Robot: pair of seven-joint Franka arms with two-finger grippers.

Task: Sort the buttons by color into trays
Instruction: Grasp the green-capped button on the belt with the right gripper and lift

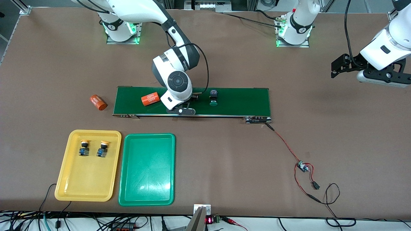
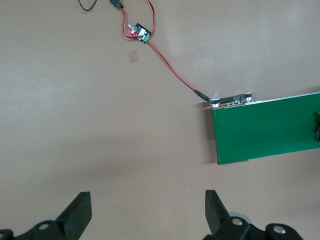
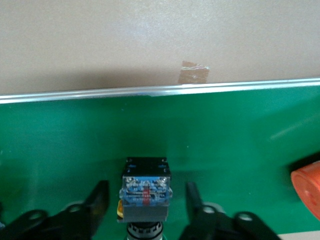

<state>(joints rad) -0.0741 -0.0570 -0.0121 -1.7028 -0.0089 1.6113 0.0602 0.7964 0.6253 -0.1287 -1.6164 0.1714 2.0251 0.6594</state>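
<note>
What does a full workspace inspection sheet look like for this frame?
Surface: brown table, dark-green conveyor belt on it.
Job's things: two yellow-capped buttons in the yellow tray; green tray beside it, no button in it; green-capped button on the belt; fourth button on the belt, cap colour hidden.
Clutter: orange cylinder on the belt, second orange cylinder on the table.
Grippers: right gripper open, fingers either side of the fourth button; left gripper open, waiting over bare table.
Cables: red wire from belt end to small board.
Surroundings: cable bundles along the table edge nearest the camera.
</note>
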